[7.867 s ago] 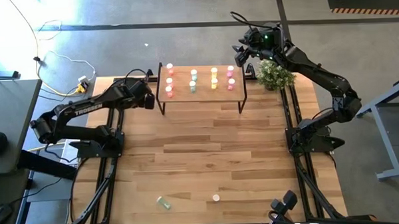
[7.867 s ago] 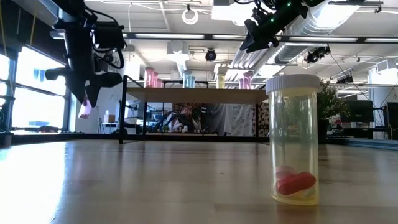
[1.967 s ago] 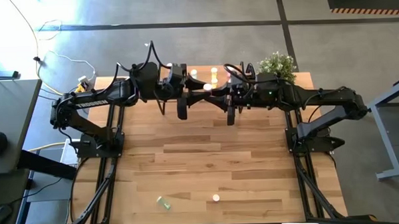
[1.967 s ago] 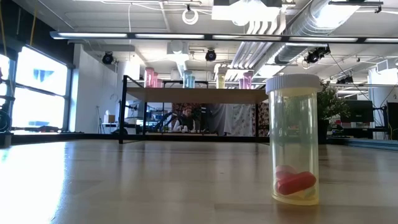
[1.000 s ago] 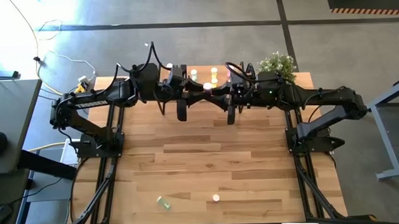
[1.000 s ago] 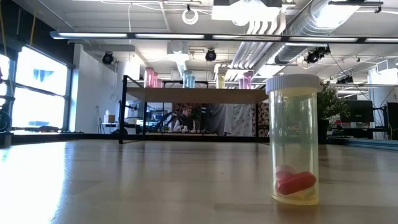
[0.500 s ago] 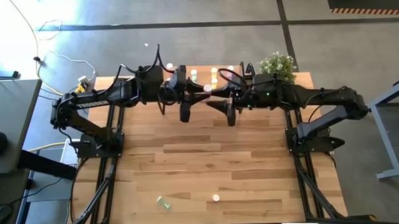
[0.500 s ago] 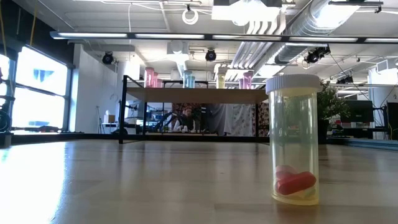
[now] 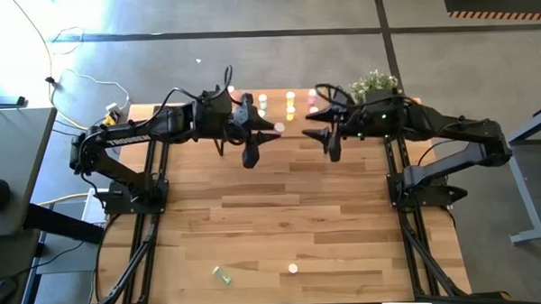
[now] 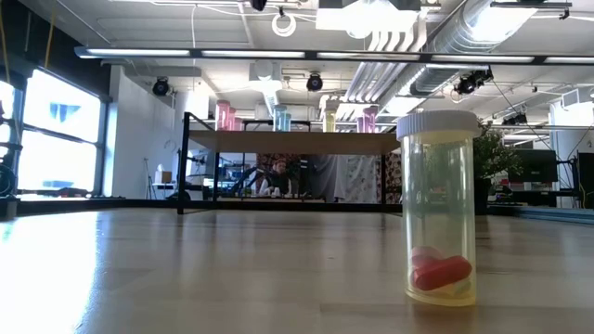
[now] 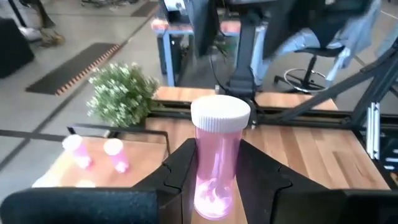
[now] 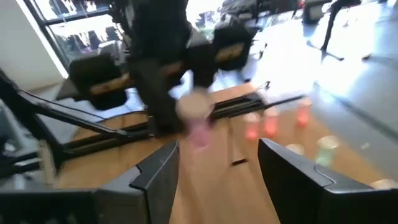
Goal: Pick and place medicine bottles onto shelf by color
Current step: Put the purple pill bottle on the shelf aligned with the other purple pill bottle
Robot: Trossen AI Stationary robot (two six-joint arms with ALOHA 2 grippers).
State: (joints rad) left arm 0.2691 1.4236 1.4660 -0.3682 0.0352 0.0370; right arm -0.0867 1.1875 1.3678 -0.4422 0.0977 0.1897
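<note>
My left gripper [image 9: 271, 128] is shut on a pink medicine bottle [image 11: 216, 163] with a white cap, above the shelf's front edge. My right gripper [image 9: 309, 125] stands open a short way toward the table's right, with nothing between its fingers [image 12: 157, 175]. The shelf [image 10: 290, 141] is at the far middle of the table, its wooden top mostly hidden under both arms in the high view. Bottles [image 9: 291, 99] stand on top of it in rows. A yellow bottle [image 10: 438, 209] with a red pill stands near the front edge. A green bottle [image 9: 223, 275] lies on its side left of it. My left gripper pinches the pink bottle's lower body [image 11: 205, 186] between its two fingers [image 11: 180, 171], one on either side. The white cap [image 11: 221, 114] stays free of the fingers. The fingers come nearly level from the table's left. The bottle is lifted clear.
A potted green plant [image 9: 375, 83] stands at the far right corner, just behind my right arm. The wide wooden tabletop [image 9: 282, 215] lies between the shelf and the two loose bottles at the front.
My right gripper has opened, let go of the pink bottle and drawn back toward the table's right edge. My left gripper has kept the bottle, lifted it higher and edged toward the right.
</note>
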